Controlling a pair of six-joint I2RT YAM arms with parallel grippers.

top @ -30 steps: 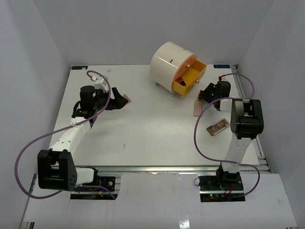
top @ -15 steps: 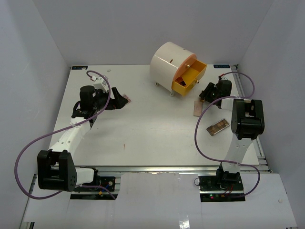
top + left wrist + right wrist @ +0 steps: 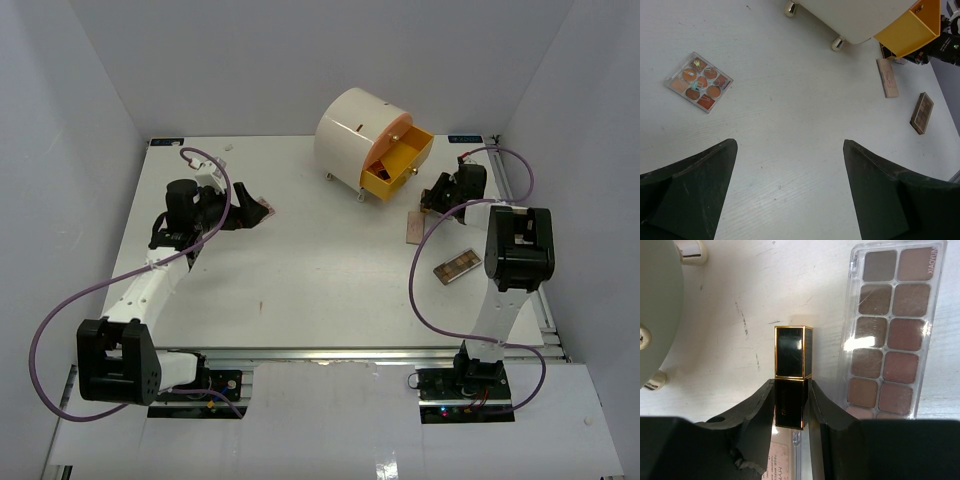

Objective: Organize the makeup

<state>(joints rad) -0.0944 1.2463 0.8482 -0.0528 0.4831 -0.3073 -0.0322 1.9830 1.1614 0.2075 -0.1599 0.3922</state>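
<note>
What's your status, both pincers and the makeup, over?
Left pincer open, empty, above table. Right pincer shut on lipstick, brown palette alongside. Yellow drawer open nearby; nothing seen blocking.

- The lipstick tube [image 3: 793, 351] is glossy black and mirror-smooth, with bright gold, metal-looking edges.
- The palette [image 3: 892, 330] has a clear, shiny plastic case, and its pans look matt.
- The table [image 3: 740, 300] is matt white, with dark scuffs.
- My right gripper [image 3: 791, 390] has matt black plastic fingers [image 3: 757, 412].
- The drawer box [image 3: 355, 135] looks like smooth cream plastic.
</note>
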